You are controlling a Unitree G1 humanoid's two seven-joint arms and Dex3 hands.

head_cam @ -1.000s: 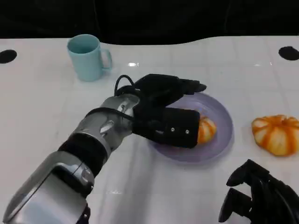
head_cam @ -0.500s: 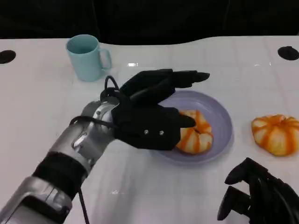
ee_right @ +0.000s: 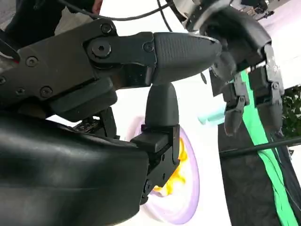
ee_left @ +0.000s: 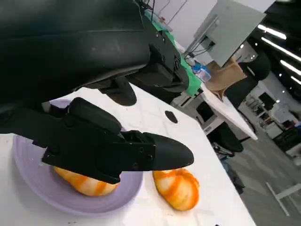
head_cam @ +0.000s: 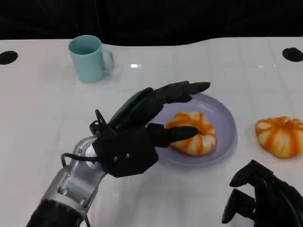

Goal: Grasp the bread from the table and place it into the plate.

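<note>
Left hand [head_cam: 135, 142] spread wide, holding nothing, thumb tip over bread [head_cam: 195, 134]. Bread sat inside the purple plate [head_cam: 226, 118]; looked like release step, placement done. Second bread [head_cam: 280, 136] lay on table, right of plate. Right hand [head_cam: 265, 201] idle, fingers apart, empty. Next: lift clear without nudging the plate.

No text, label, brand, number or sign can be read anywhere.
</note>
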